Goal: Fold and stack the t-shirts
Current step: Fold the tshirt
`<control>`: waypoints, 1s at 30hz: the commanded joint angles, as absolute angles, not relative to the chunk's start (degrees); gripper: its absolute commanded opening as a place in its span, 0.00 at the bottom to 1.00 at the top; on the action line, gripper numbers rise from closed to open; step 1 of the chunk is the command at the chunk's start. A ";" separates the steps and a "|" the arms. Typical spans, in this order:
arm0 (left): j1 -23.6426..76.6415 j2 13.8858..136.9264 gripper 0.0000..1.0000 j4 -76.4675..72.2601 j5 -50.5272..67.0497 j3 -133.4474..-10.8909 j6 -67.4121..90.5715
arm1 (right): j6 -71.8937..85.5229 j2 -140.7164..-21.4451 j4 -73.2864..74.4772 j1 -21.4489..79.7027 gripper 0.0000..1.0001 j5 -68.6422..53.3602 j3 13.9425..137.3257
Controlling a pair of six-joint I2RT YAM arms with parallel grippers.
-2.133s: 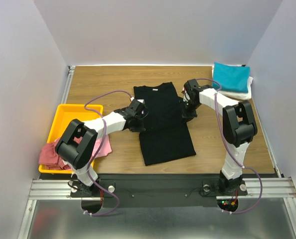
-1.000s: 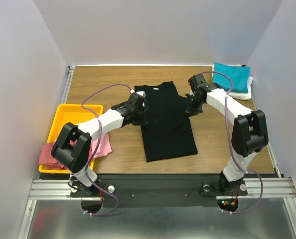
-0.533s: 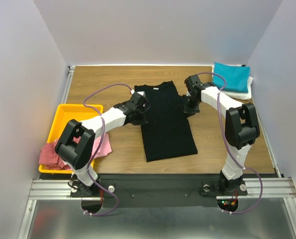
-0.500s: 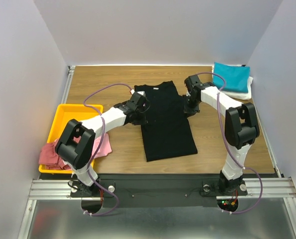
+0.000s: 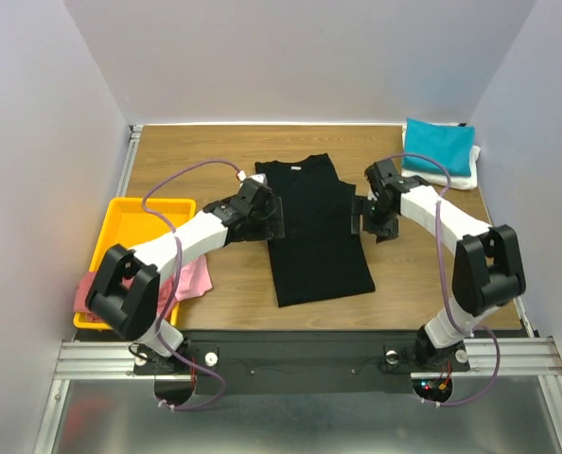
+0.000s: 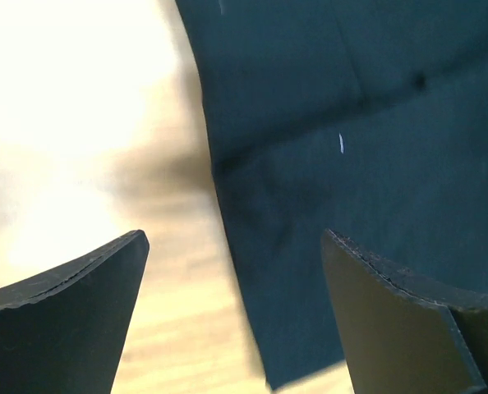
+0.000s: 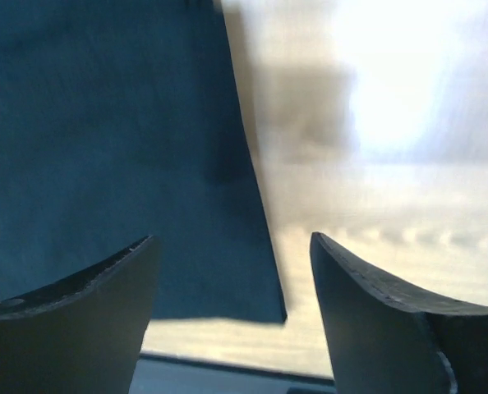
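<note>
We note fresh release: left jaws and right jaws now spread, empty. Black t-shirt (image 5: 314,227) lies flat on bench (image 5: 186,156) between them, edges beneath each. Side folds look done; cross fold next.

Nothing sits between the spread jaws of my left gripper (image 5: 266,218), with bare table (image 5: 182,161) outboard of it. Further that way the yellow tray (image 5: 120,222) and the pink t-shirt (image 5: 194,277) draped over its rim block a low sweep. Between the two tools the black t-shirt (image 5: 314,236) lies flat, with free passage above it. Outboard of my right gripper (image 5: 374,219) it's clear wood. Beyond it, the teal t-shirt (image 5: 439,147) stacked on the white t-shirt (image 5: 454,180) fills the far corner.
</note>
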State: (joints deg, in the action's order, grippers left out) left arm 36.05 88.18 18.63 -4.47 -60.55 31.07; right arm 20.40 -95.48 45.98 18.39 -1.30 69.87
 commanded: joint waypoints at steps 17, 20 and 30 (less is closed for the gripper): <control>57.57 73.83 0.98 11.87 3.87 -38.76 46.23 | 26.10 -80.86 45.45 18.02 0.59 -9.67 46.06; 58.01 73.48 0.98 12.30 3.17 -39.02 46.67 | 26.19 -81.47 44.22 18.02 0.57 -9.05 46.32; 58.97 73.65 0.98 13.62 1.32 -39.38 48.25 | 26.46 -85.08 41.84 18.10 0.50 -9.31 45.62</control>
